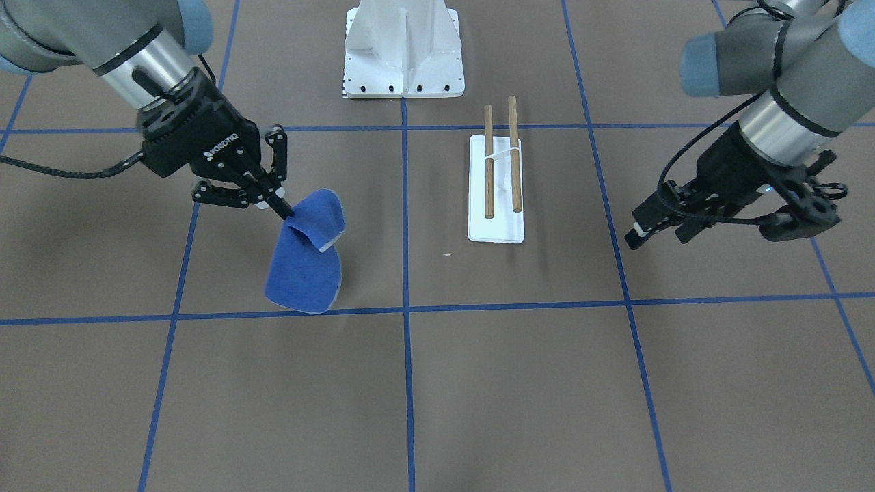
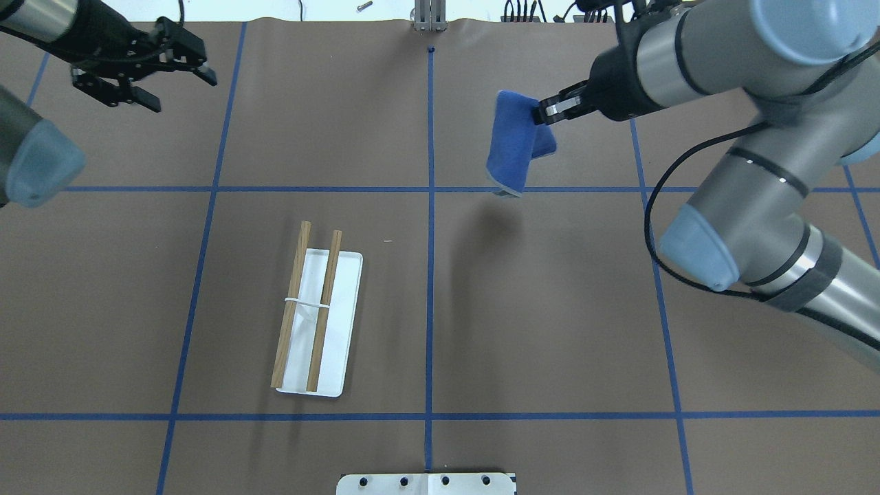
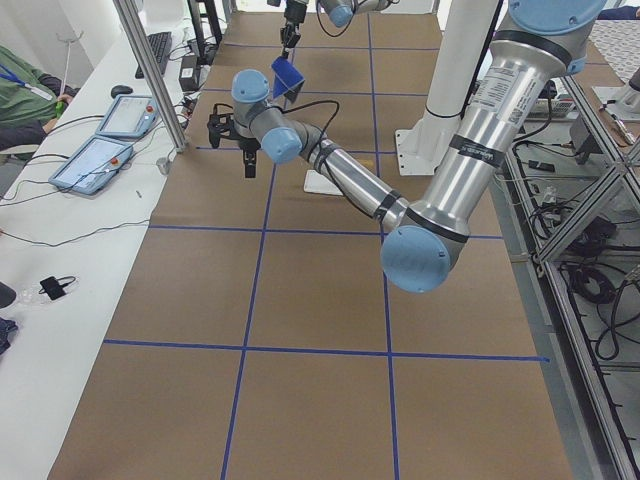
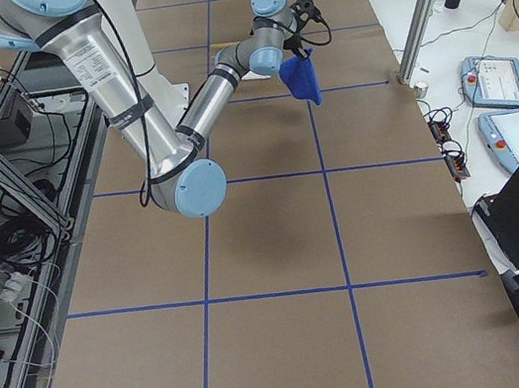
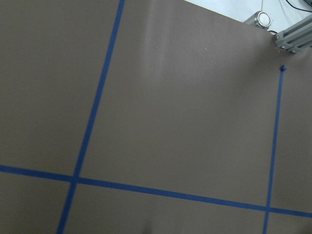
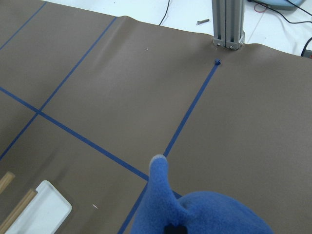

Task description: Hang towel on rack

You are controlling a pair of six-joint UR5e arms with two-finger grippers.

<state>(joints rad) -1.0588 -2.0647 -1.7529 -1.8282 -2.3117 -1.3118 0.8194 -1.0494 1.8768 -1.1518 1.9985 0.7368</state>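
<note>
My right gripper (image 2: 543, 110) is shut on the top edge of the blue towel (image 2: 512, 144). The towel hangs folded above the table, right of the centre line in the overhead view. It also shows in the front view (image 1: 307, 263), below the right gripper (image 1: 280, 205), and at the bottom of the right wrist view (image 6: 204, 214). The rack (image 2: 337, 323) stands on the table's left half, two brown rods (image 1: 489, 160) over a white base (image 1: 495, 229), with nothing on it. My left gripper (image 2: 183, 94) is open and empty above the far left of the table, away from the rack.
The white bolted robot pedestal (image 1: 403, 61) stands at the near edge behind the rack. An aluminium post (image 2: 430, 17) stands at the table's far edge. Blue tape lines cross the brown table. A side bench carries tablets (image 3: 95, 160) and cables.
</note>
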